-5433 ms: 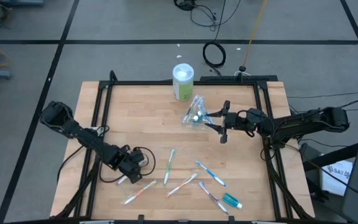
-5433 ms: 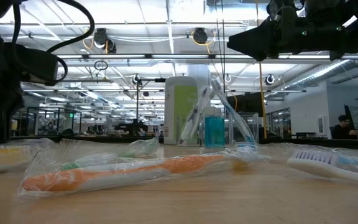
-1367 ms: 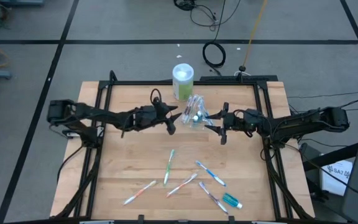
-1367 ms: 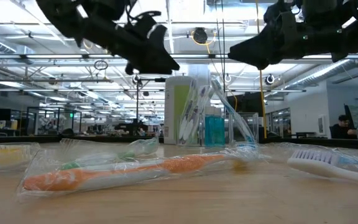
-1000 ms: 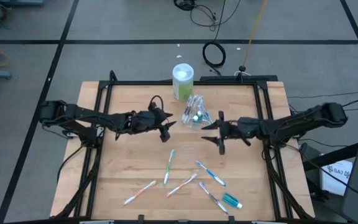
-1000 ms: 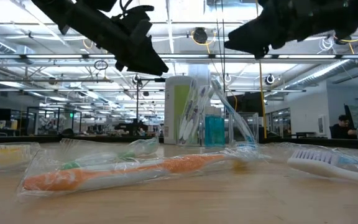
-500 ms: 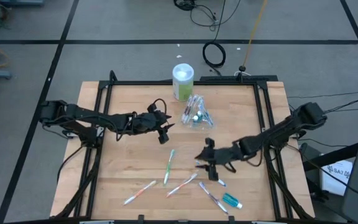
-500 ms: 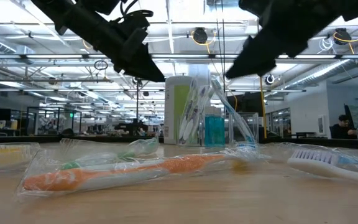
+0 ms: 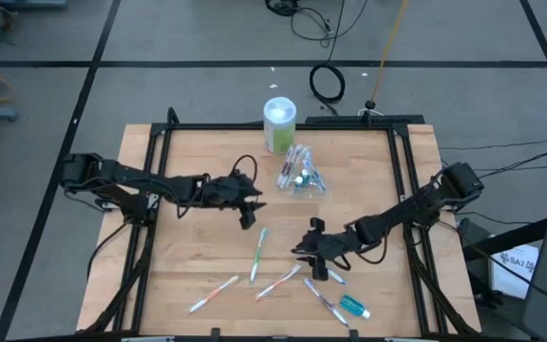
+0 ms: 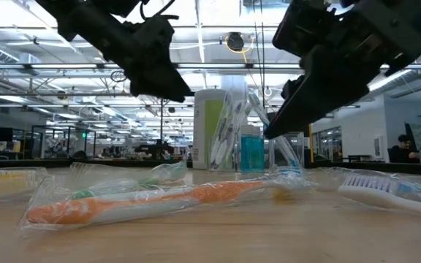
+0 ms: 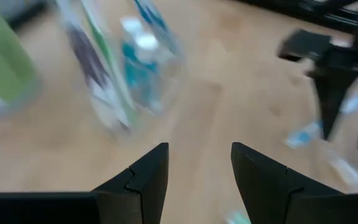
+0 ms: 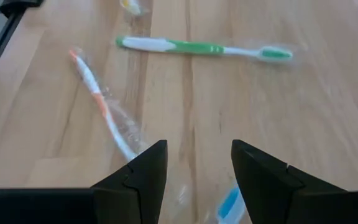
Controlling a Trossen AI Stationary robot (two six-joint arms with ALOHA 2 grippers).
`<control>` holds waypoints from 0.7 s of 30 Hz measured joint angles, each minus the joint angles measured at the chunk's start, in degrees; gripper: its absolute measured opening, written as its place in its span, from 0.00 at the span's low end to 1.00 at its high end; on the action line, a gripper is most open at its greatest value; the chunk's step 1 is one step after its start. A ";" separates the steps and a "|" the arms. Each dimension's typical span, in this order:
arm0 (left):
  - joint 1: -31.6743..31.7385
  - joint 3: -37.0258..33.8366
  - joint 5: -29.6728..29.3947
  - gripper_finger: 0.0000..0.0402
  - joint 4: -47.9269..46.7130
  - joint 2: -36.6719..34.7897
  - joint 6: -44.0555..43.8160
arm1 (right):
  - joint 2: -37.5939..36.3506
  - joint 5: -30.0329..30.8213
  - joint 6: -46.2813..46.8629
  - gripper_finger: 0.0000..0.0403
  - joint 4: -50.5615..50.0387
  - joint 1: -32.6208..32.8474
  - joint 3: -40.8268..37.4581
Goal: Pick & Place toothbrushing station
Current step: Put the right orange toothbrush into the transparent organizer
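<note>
Loose brushes (image 9: 277, 282) and a teal tube (image 9: 352, 305) lie along the counter's (image 9: 188, 157) near edge, the right claw (image 9: 313, 258) hangs released just over them, the left claw (image 9: 248, 211) released mid-counter, and the bag (image 9: 299, 173) farther back.

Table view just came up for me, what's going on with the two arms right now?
Both arms are out over the table, and neither holds anything. The right gripper, open, hangs over the loose toothbrushes at the near side, close to the blue toothbrush. The left gripper, also open, is mid-table, beside the clear bag that already holds some brushes and a teal tube. The green toothbrush, orange toothbrush and another teal tube lie unbagged.
</note>
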 joint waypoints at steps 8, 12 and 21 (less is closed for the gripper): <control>-4.18 0.00 1.20 0.45 -7.54 0.02 -7.63 | 2.41 -8.36 -10.91 0.42 8.69 -0.08 0.00; -5.12 0.00 -0.39 0.45 -6.98 0.02 -7.73 | 5.29 -10.45 -11.55 0.42 10.75 0.25 -0.02; -5.60 0.00 -0.44 0.45 -7.01 0.02 -7.66 | 11.53 -13.08 -18.20 0.42 13.38 0.51 0.00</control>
